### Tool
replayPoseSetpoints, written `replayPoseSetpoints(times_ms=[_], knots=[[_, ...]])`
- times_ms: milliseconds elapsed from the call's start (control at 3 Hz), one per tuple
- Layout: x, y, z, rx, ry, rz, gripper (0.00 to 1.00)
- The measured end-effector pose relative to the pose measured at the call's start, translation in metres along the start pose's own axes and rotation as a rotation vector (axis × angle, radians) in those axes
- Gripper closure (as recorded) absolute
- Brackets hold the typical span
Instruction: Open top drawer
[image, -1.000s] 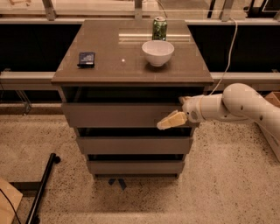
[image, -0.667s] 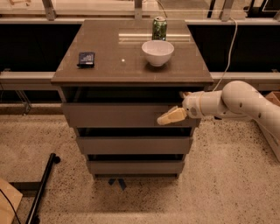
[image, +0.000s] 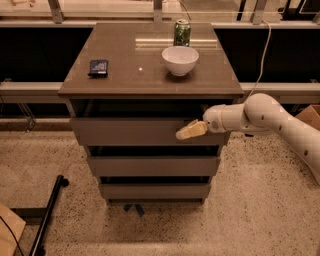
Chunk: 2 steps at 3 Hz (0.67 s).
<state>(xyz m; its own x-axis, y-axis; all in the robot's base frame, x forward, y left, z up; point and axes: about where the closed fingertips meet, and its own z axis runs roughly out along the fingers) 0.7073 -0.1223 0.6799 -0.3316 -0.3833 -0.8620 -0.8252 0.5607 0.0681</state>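
Note:
The top drawer is a wide grey-brown flat front under the cabinet top, standing out a little from the body with a dark gap above it. My gripper comes in from the right on a white arm. Its tan fingers lie against the right part of the drawer front, near its upper edge. Two narrower-looking drawer fronts sit below it.
On the cabinet top stand a white bowl, a green can and a small dark box. A black bar lies on the speckled floor at the left. A rail runs behind the cabinet.
The gripper and arm have shifted slightly to the left, while the drawer front has stayed in place; otherwise little has changed.

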Motion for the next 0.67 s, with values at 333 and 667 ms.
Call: replayPoseSetpoints(times_ms=[333,667], knots=[[0.0073,0.0009,0.0068,-0.022,0.011,0.030,0.00],[-0.0003,0.0015,0.0023,-0.022,0.011,0.030,0.19]])
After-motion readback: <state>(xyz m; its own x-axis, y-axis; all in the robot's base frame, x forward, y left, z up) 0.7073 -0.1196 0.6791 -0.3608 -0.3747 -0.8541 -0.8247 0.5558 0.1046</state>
